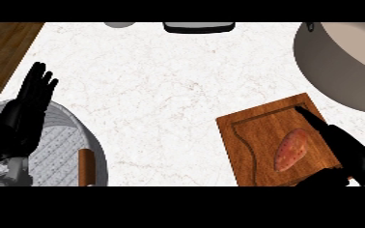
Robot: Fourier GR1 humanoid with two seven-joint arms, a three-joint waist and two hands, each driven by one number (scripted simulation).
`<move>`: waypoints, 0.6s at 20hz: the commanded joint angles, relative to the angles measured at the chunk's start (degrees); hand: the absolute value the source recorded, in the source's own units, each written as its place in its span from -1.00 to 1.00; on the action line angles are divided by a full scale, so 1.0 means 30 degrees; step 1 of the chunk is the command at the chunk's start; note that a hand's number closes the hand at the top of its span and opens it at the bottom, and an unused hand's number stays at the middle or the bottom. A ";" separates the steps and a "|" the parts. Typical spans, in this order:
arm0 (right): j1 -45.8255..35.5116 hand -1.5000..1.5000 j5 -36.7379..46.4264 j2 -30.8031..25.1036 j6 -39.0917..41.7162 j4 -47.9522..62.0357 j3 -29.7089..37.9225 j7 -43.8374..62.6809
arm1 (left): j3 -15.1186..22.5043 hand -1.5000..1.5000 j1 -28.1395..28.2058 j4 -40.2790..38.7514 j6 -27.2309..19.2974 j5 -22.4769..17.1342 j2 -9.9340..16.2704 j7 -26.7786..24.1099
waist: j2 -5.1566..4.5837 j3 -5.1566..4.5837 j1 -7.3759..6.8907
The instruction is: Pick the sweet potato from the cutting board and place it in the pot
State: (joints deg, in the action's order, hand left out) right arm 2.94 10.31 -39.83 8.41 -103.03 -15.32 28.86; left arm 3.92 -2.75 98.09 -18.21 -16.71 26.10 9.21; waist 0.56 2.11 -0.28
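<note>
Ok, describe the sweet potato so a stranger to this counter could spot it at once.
Start from the white marble counter and go to its lower right, where a brown wooden cutting board lies tilted. On the board's right half, beside the black right hand, lies the sweet potato. It is the only reddish-orange thing there, a tapered oval.

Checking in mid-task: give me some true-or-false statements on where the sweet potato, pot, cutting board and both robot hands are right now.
1. The sweet potato lies on the cutting board. True.
2. The pot sits at the counter's far left. False: it is at the upper right edge of the view.
3. The right robot hand is beside the sweet potato, fingers extended. True.
4. The left robot hand holds the sweet potato. False: it rests open at the left edge, fingers up.
5. The sweet potato is already in the pot. False: it remains on the board.
</note>
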 commanded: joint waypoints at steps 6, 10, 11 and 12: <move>-0.0626 -1.00 0.1254 0.0959 0.0038 0.1997 -0.0292 -0.0510 | -0.0114 0.00 -0.1888 -0.0763 -0.0256 -0.0081 -0.0471 0.0395 | -0.0224 -0.0697 0.0220; -0.0365 -1.00 0.1785 0.1444 -0.0349 0.3133 -0.0274 -0.1296 | 0.0008 0.00 -0.2193 -0.1583 0.0091 -0.0080 -0.0437 0.0115 | -0.0241 -0.0698 0.0346; -0.1326 -1.00 0.1675 0.1938 -0.0234 0.3641 -0.0230 -0.0728 | 0.0316 0.00 -0.1692 -0.1089 0.0003 -0.0068 -0.0755 -0.0104 | -0.0242 -0.0699 0.0145; -0.0859 -1.00 0.2263 0.2181 -0.0350 0.3687 -0.0980 -0.1490 | -0.0343 0.00 -0.1796 -0.1570 0.0568 -0.0536 -0.0285 -0.0393 | -0.0243 -0.0701 0.0173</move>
State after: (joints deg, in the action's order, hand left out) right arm 0.73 15.23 -35.36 7.67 -94.02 -16.53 25.94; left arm 4.23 -3.57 96.44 -17.62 -17.10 26.56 8.08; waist 0.51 2.10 -0.28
